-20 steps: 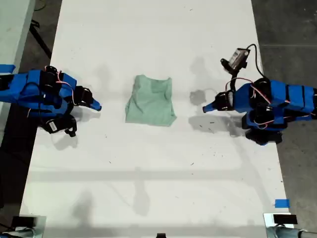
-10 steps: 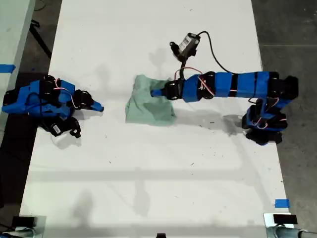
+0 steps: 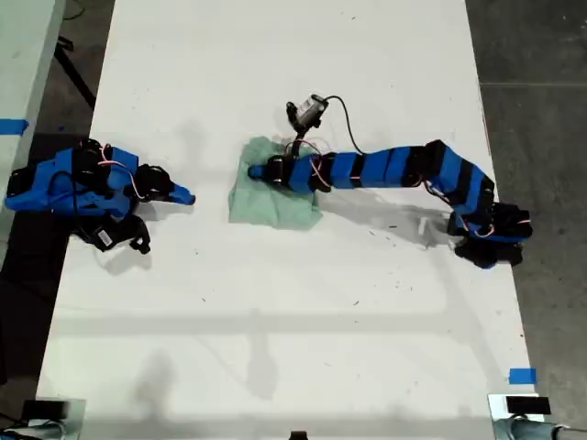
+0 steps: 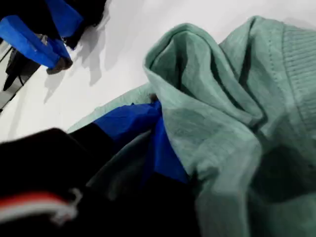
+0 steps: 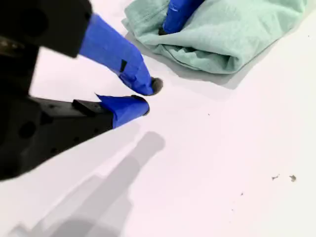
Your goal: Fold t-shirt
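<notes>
My first gripper (image 3: 257, 170) is buried in the t-shirt (image 3: 275, 197) folds, grip unclear, while my second gripper (image 5: 144, 98) rests narrowly parted on the white table (image 3: 275, 321) beside it.

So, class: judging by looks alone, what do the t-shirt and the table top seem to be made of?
The t-shirt: soft matte knit, probably cotton jersey; it bunches in loose folds and has a ribbed band. The table top: hard, smooth white board, perhaps laminate; flat, faintly scuffed, shadows lie crisp.

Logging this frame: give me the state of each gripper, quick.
My first gripper: claw buried in the t-shirt folds; open or shut cannot be told.
My second gripper: slightly open, empty, hovering over the table beside the shirt.
</notes>
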{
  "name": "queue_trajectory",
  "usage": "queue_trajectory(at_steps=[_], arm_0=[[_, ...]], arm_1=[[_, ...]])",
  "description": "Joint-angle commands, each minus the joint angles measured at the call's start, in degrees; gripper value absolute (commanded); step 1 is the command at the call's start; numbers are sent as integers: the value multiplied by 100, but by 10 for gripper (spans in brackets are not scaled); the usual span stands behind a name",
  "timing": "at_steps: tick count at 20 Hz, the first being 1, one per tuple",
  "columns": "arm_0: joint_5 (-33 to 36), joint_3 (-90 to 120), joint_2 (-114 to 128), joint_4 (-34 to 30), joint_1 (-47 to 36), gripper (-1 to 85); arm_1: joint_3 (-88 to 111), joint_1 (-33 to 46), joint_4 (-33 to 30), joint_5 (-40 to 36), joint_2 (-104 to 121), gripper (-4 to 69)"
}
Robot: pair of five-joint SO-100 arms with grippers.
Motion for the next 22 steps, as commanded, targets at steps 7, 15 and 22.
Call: queue_trajectory(at_steps=[7,15,22], arm_0=[[-44,-44,26,202,88,59],[-44,-44,26,202,97,59],[-44,-44,26,202,97,59]], arm_1=[[-378,-404,3059,-1652,3226,-10],[5836,-510,5124,-642,10151,-10],[10397,-1099,6293,1811,14801,-10]])
